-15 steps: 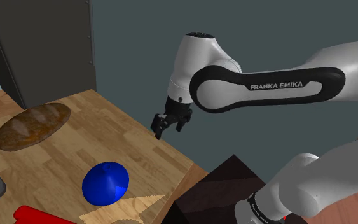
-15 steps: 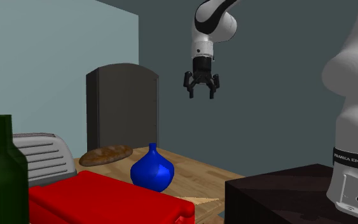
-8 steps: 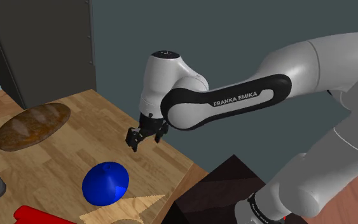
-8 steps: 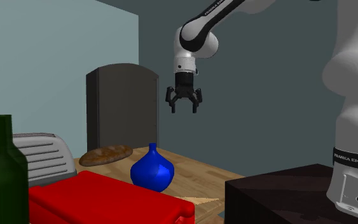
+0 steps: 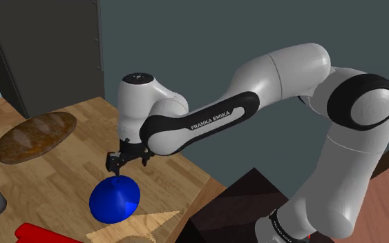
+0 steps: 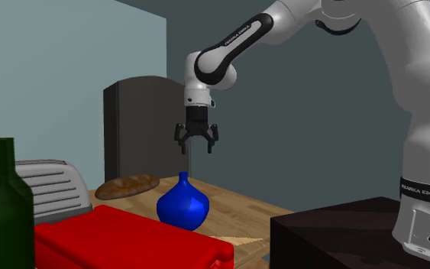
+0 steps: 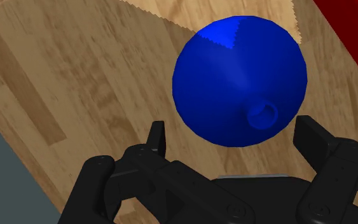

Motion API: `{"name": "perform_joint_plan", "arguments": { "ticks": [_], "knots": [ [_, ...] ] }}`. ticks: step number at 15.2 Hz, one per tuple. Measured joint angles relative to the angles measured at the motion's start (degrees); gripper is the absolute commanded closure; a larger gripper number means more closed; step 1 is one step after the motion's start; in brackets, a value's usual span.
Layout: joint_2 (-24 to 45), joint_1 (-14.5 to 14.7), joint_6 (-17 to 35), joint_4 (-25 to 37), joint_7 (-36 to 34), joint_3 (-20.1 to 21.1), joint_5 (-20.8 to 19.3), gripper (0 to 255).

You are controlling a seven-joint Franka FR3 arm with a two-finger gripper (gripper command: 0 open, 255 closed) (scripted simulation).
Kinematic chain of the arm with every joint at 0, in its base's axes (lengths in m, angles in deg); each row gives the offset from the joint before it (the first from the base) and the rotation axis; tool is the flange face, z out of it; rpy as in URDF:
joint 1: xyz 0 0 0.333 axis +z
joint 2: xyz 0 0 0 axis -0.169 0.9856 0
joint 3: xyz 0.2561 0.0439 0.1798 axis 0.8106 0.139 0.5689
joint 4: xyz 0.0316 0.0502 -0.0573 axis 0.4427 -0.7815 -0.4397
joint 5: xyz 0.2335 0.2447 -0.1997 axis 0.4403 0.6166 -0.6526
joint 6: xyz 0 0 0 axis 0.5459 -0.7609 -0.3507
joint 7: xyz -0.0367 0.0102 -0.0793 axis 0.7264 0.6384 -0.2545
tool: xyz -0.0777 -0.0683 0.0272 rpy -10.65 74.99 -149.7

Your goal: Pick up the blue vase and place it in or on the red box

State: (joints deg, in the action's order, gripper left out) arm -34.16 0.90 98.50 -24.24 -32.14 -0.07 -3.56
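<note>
One white arm stretches from the stand, elbow high, forearm sloping down across the wooden table. The gripper points straight down with its fingers spread apart, holding nothing. It hangs just above the blue vase without touching it. The vase stands upright on the table near the red box.

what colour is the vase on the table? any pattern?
The vase is plain deep blue, no pattern. The wrist view shows it best.
</note>
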Motion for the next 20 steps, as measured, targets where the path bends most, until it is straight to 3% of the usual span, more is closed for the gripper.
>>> {"name": "perform_joint_plan", "arguments": {
  "ticks": [5,18,19,20],
  "knots": [
    [10.1,5.3,-0.1,9.0,-4.3,-2.4,-4.8,0],
    [14.5,6.8,3.8,9.2,-5.6,-4.1,-7.2,0],
    [14.5,6.8,3.8,9.2,-5.6,-4.1,-7.2,255],
    [14.5,6.8,3.8,9.2,-5.6,-4.1,-7.2,255]
  ]
}}
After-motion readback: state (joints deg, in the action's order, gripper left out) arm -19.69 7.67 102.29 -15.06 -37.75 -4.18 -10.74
